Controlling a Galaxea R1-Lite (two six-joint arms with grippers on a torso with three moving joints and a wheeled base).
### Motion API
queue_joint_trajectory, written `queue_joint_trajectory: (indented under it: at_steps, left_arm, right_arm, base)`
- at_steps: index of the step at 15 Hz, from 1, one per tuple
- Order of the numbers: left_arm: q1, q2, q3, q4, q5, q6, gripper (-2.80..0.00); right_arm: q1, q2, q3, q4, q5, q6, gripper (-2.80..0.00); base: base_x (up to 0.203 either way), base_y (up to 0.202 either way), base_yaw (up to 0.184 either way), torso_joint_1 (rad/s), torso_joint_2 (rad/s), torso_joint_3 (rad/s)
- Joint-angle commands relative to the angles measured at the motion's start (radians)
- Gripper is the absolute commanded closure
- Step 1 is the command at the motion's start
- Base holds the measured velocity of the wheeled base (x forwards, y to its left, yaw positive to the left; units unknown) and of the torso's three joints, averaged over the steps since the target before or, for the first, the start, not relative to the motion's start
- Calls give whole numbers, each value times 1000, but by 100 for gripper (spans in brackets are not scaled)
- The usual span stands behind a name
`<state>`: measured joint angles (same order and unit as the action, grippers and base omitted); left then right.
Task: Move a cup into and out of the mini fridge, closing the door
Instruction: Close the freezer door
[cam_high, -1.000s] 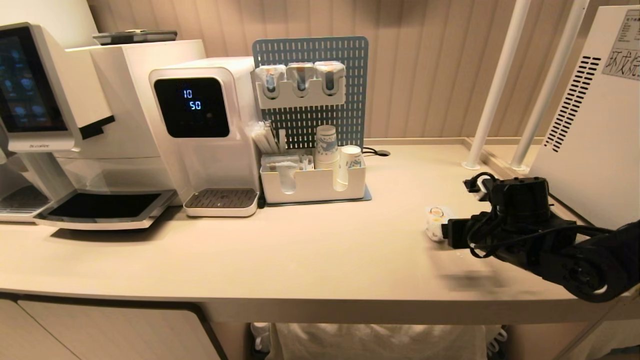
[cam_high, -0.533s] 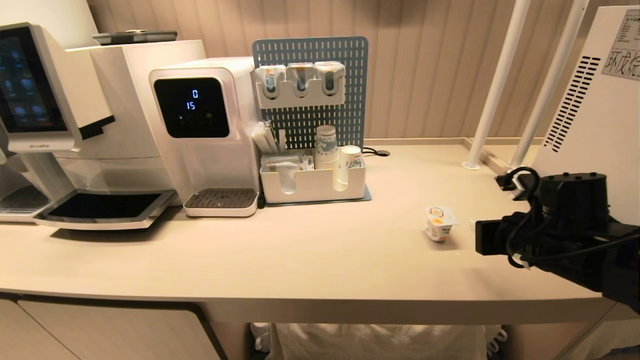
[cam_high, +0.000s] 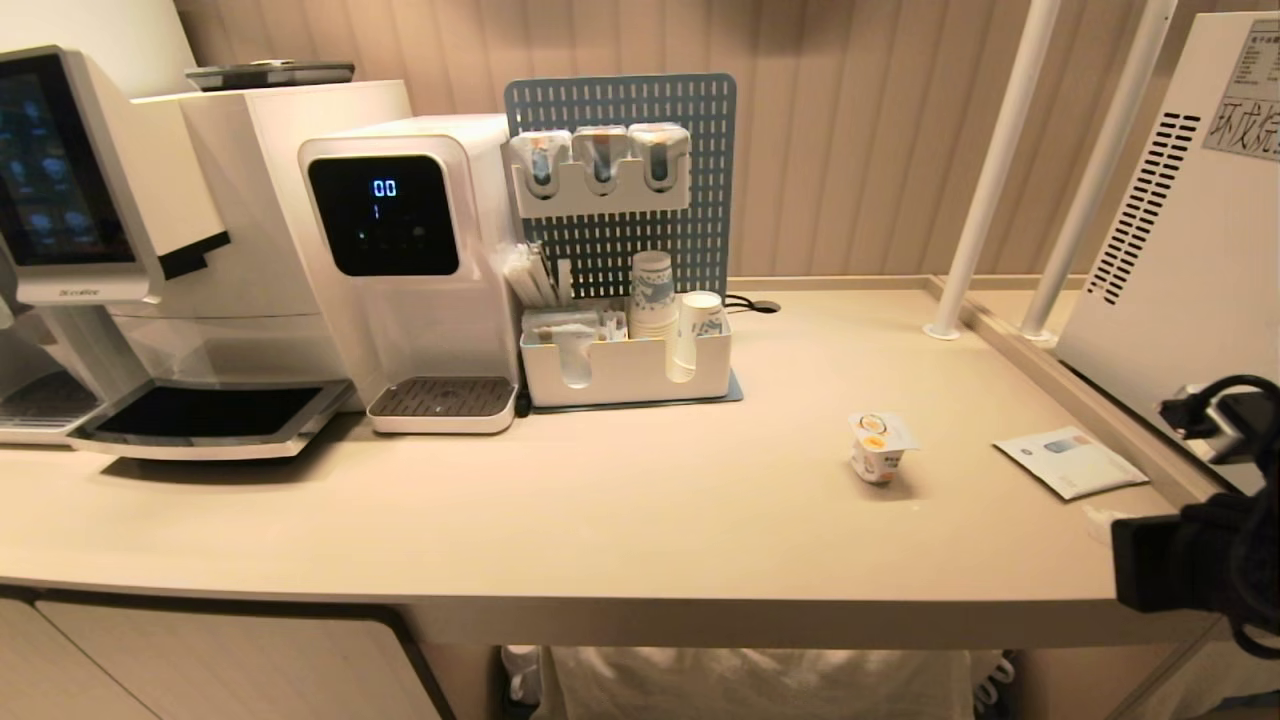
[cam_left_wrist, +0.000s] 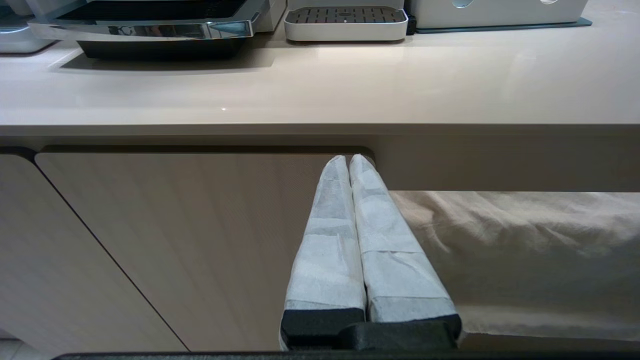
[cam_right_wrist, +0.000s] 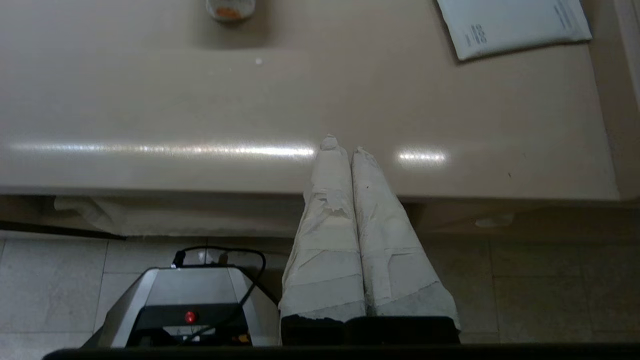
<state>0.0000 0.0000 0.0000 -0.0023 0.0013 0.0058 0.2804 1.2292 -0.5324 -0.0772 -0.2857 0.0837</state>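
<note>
The cup (cam_high: 878, 448), tiny and white with an orange label and a flat lid, stands alone on the beige counter (cam_high: 640, 520), right of centre. Its base also shows at the edge of the right wrist view as the cup (cam_right_wrist: 230, 7). My right gripper (cam_right_wrist: 342, 145) is shut and empty, hovering over the counter's front edge well short of the cup; only its black arm (cam_high: 1200, 565) shows in the head view. The mini fridge (cam_high: 1180, 250) shows its white vented side at the far right; the door is out of view. My left gripper (cam_left_wrist: 348, 159) is shut and parked below the counter edge.
A coffee machine (cam_high: 120, 250) and a water dispenser (cam_high: 410, 260) stand at the back left. Beside them, a pegboard organiser (cam_high: 625, 365) holds paper cups. A leaflet (cam_high: 1070, 462) lies right of the cup, two white poles (cam_high: 990, 180) rise behind, and a raised ledge (cam_high: 1080, 400) borders the counter.
My right gripper was around the cup, then let go, drew back to the right front edge of the counter and shut. The cup stays standing where it was.
</note>
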Motion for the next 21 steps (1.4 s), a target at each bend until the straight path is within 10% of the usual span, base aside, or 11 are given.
queue_joint_trajectory:
  at_steps: [1,10,21]
  left_arm:
    - [0,1,0,-1,0,0,0]
    - [0,2,0,-1,0,0,0]
    - [0,1,0,-1,0,0,0]
  right_arm:
    - [0,-188,16,173,-8,0,0]
    - [-16,-686,282,344,-107,-84,0]
    - [-197,-940,382,290,93,-218,0]
  base:
    - [0,0,0,0,0,0]
    - [0,0,0,0,0,0]
    - [0,0,0,0,0,0]
